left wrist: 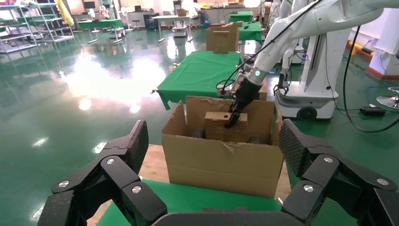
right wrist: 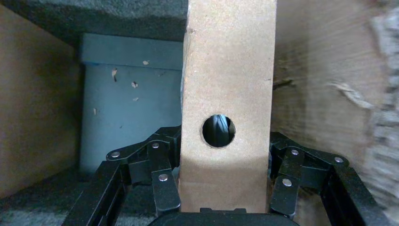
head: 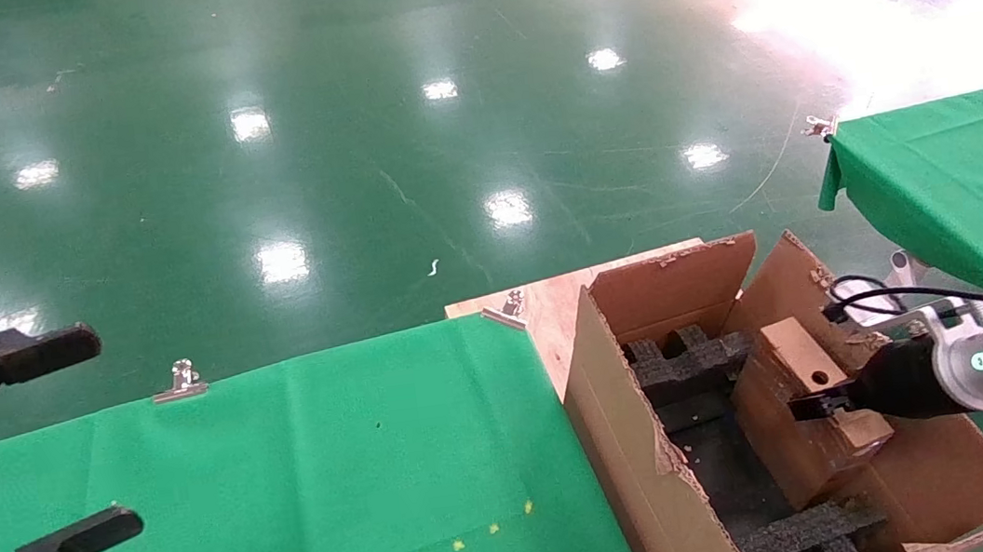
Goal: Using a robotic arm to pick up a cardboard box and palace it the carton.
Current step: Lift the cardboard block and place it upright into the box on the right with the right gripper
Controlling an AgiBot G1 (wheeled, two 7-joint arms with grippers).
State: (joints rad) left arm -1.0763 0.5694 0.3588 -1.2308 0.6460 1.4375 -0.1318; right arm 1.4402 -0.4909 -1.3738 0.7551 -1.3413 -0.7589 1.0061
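Green floor surrounds one carton [head: 623, 429] at 5 o'clock, where the right pincer [head: 812, 406] pinches one cardboard box [head: 807, 359]; the left pincer [head: 15, 447] hangs spread at 9.

We see matt brown cardboard box [right wrist: 228, 94], rough corrugated carton [head: 634, 446] with ragged flaps, coarse black foam dividers [head: 685, 360], glossy floor [head: 344, 144].

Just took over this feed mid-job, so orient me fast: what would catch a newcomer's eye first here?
The right gripper is shut on the cardboard box, holding it inside the carton above the black foam dividers. The carton stands at the end of the green-covered table. The left gripper hangs open and idle over that table's near left side.
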